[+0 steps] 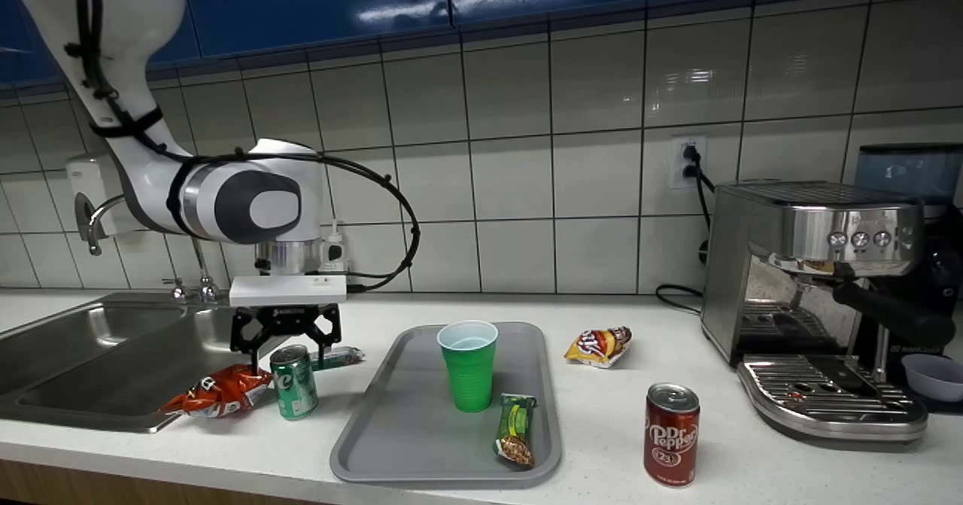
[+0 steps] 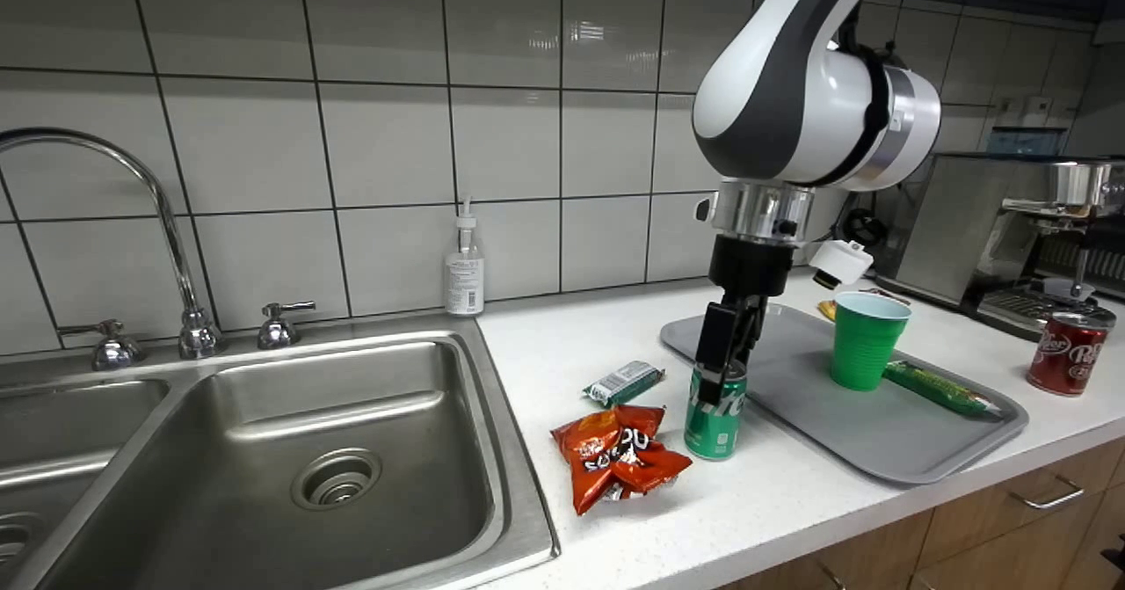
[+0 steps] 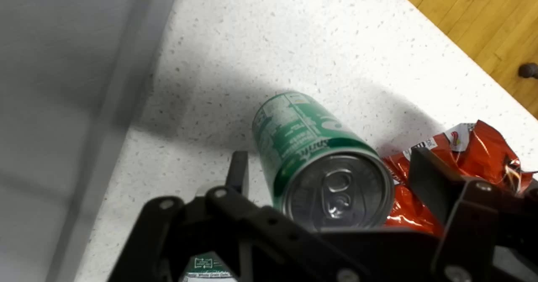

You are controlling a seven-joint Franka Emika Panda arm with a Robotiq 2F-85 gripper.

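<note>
My gripper points straight down over a green Sprite can, its jaws standing open on either side of the can's top. In the wrist view, gaps show between the fingers and the silver lid of the can, so nothing is gripped. The can stands upright on the white counter. Close beside it lies a crumpled red snack bag, partly behind one finger in the wrist view. A small green-and-white wrapped bar rests behind the can and bag; the gripper hides most of it in the wrist view.
A grey tray beside the can carries a green cup and a green-wrapped bar. Beyond it are a yellow snack bag, a Dr Pepper can and a coffee machine. A steel sink borders the red bag's side.
</note>
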